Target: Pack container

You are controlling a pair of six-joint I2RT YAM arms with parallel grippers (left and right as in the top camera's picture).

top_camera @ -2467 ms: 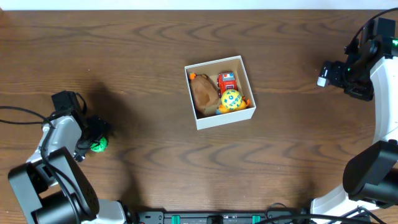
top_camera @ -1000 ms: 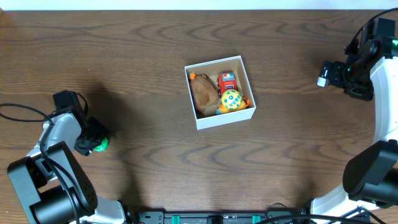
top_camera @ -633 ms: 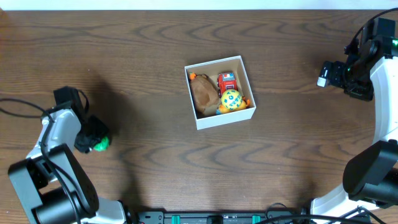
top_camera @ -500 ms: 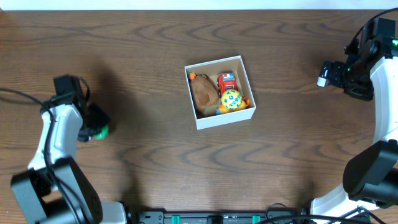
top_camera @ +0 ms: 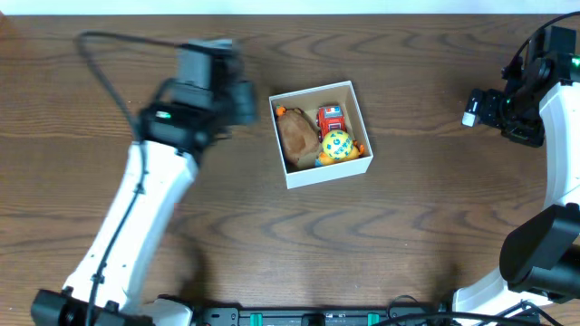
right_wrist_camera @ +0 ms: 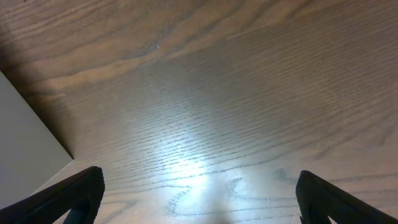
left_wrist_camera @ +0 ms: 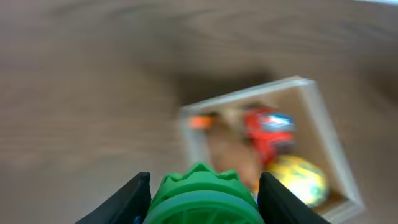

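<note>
- left gripper [left_wrist_camera: 204, 186]: clenched on a green ridged plastic toy [left_wrist_camera: 199, 202], which sits between the two dark fingers in the wrist view. overhead puts the gripper above the dark brown wooden desk [top_camera: 408, 235], nearer the far edge and just left of the box.
- step in hand, as i judge it: carrying the green toy to the box. it is not yet over the opening.
- small square cardboard container, white walls and brown inside [top_camera: 328, 171]: sits about mid-desk, a little toward the far edge and right of centre, turned slightly askew.
- inside it: a brown soft lump of a toy [top_camera: 297, 136] on the left side, a red toy car [top_camera: 330, 118] toward the far right, and a yellow dotted ball [top_camera: 336, 145] at the near right. they lie close together.
- next move calls for: bringing the toy over the rim and picking a gap. free floor looks scarce, so it may have to rest on top of the others. let go low, since a rounded piece could roll out.
- right gripper [right_wrist_camera: 198, 196]: released, fingers spread wide with nothing between them, parked by the right edge of the desk, well apart from the box.
- hard to make out: the left wrist view is smeared and the box contents there are only colour patches. the overhead blurs the left gripper and hides the green toy. the toy's lower half is cut off, so its shape is unclear.
</note>
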